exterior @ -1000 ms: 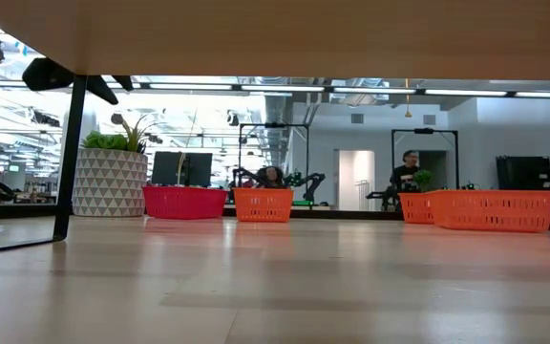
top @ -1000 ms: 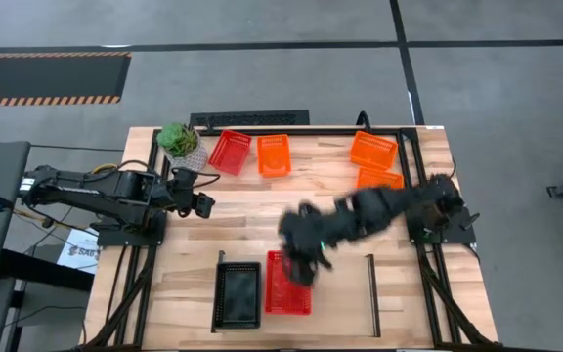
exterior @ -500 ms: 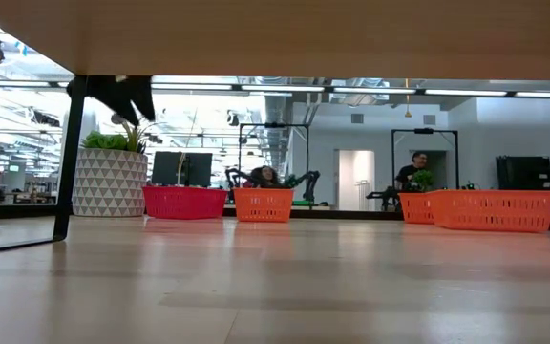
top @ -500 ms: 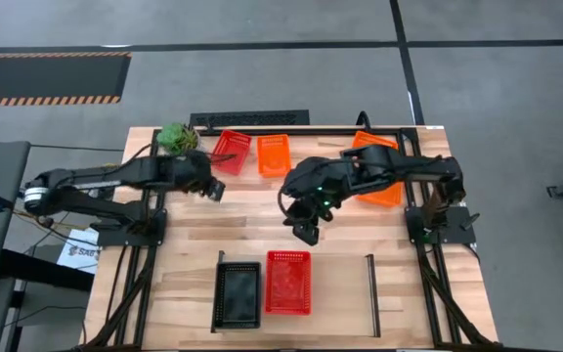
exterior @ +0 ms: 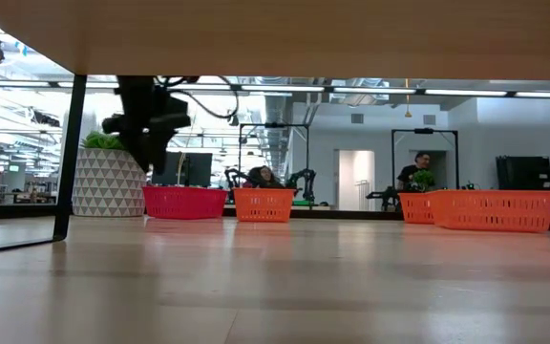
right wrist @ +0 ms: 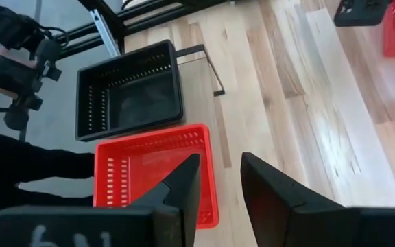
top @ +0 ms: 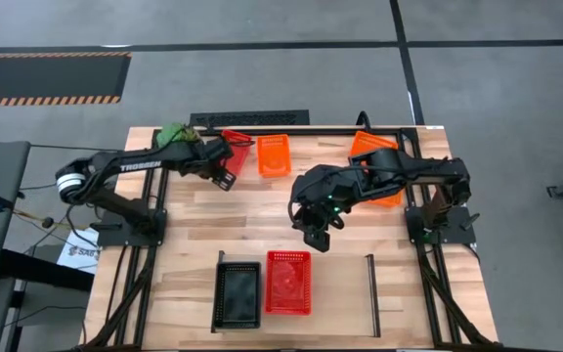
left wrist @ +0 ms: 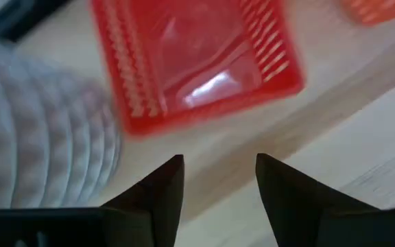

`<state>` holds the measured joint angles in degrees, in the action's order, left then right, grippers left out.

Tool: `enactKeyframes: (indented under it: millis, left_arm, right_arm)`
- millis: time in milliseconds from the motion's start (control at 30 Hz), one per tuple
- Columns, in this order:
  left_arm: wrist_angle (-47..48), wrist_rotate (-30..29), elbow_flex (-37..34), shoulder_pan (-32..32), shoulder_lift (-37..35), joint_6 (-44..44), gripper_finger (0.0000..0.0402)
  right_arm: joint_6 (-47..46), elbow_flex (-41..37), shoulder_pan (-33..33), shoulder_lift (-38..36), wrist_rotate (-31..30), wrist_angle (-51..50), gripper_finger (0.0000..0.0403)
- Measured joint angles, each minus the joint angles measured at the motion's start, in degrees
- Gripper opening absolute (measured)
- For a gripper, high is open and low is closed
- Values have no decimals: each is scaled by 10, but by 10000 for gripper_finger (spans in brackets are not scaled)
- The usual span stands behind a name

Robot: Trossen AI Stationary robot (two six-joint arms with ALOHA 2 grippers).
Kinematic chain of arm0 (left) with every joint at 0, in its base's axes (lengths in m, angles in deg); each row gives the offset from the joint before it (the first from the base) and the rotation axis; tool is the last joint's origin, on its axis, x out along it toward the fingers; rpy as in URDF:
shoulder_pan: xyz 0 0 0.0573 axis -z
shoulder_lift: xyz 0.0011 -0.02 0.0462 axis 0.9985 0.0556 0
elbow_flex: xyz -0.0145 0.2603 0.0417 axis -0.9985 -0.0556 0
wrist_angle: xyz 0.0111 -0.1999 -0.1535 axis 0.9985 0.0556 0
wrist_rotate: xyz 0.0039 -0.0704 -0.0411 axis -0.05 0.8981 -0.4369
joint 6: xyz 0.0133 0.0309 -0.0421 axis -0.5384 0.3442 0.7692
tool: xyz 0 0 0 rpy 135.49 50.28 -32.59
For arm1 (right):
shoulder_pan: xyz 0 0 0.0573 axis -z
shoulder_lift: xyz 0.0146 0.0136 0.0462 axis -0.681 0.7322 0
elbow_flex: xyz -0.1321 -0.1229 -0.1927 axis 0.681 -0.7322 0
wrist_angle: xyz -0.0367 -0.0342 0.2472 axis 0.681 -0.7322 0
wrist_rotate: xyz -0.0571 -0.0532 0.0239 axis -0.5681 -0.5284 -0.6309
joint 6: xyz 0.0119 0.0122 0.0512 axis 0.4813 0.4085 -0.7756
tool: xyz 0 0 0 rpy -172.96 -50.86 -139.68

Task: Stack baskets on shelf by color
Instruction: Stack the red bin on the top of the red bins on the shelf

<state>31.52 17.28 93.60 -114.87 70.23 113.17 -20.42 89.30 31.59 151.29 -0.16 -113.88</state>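
Observation:
On the shelf point(top: 340, 288) near the front edge, a black basket point(top: 238, 294) and a red basket point(top: 288, 283) sit side by side on their bases. Another red basket point(top: 236, 140) stands at the far edge beside the potted plant point(top: 172, 134), with an orange basket point(top: 274, 154) to its right. More orange baskets point(top: 368, 147) lie partly under the right arm. My left gripper point(top: 226, 178) hovers open above the table just short of the far red basket point(left wrist: 197, 62). My right gripper point(top: 315, 236) hangs open mid-table, above and beyond the shelf's red basket point(right wrist: 155, 171).
The plant's patterned pot point(exterior: 108, 182) stands right beside my left gripper point(exterior: 151, 129). Thin black rails point(top: 371, 293) bound the shelf, with bare plank between the red basket and the right rail. A black tube frame point(top: 291, 127) runs along the far edge. People show in the room behind.
My right gripper has moved away from above the far end of the shelf's red basket and drawn back toward the table's middle; that basket stays where it was. My left arm has swung toward the far edge and rightward, bringing its gripper down next to the far red basket.

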Motion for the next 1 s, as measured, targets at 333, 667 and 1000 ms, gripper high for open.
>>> enactKeyframes:
  millis: [333,667,1000]
  left_arm:
    - [-77,12,31,4,32,-177,169]
    - [-85,-9,31,14,117,-261,169]
    - [-82,-22,31,22,174,-281,134]
  right_arm:
    - [0,0,0,0,-1,0,124]
    - [0,0,2,0,-1,0,124]
    - [-6,0,1,0,-1,0,124]
